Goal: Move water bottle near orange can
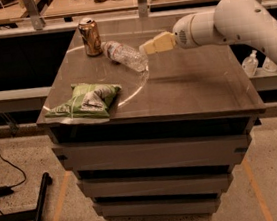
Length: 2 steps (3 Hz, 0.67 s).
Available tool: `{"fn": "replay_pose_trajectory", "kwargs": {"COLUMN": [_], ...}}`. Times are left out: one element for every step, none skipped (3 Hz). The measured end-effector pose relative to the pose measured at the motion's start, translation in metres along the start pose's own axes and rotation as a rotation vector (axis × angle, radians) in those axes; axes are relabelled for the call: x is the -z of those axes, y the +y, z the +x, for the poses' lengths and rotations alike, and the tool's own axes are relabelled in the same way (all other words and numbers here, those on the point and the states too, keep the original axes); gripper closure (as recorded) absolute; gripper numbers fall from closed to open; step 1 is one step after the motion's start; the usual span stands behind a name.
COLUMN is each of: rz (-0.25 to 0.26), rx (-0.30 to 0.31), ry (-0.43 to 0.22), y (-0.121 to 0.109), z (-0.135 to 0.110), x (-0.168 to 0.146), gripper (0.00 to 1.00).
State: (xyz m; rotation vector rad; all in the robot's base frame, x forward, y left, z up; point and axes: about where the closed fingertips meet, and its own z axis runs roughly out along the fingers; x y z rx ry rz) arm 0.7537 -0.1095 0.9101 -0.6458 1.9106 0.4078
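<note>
The water bottle (124, 55) is clear and crinkled and lies on its side at the back of the brown tabletop (191, 86), its cap end pointing toward the orange can. The orange can (89, 36) stands upright at the back left corner, just left of the bottle's cap and very close to it. My gripper (147, 47), with cream-coloured tips on a white arm (233, 20), reaches in from the right. It hovers right beside the bottle's base end, at the bottle's upper right.
A green crinkled snack bag (85, 101) lies near the table's front left edge. The table stands on a stack of drawers (154, 156). Workbenches with clutter run along the back. A cable (4, 164) and a black bar (38, 215) lie on the floor at left.
</note>
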Motion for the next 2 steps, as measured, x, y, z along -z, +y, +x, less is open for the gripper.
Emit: {"fn": "replay_pose_trajectory", "kwargs": {"rz": [0.093,0.093], "rx": [-0.007,-0.007], "ry": [-0.052,-0.052], "y": [-0.0221,-0.0221], "z": [-0.0089,-0.0089], "x": [0.0234,0.0234], "gripper": [0.0,0.0]}}
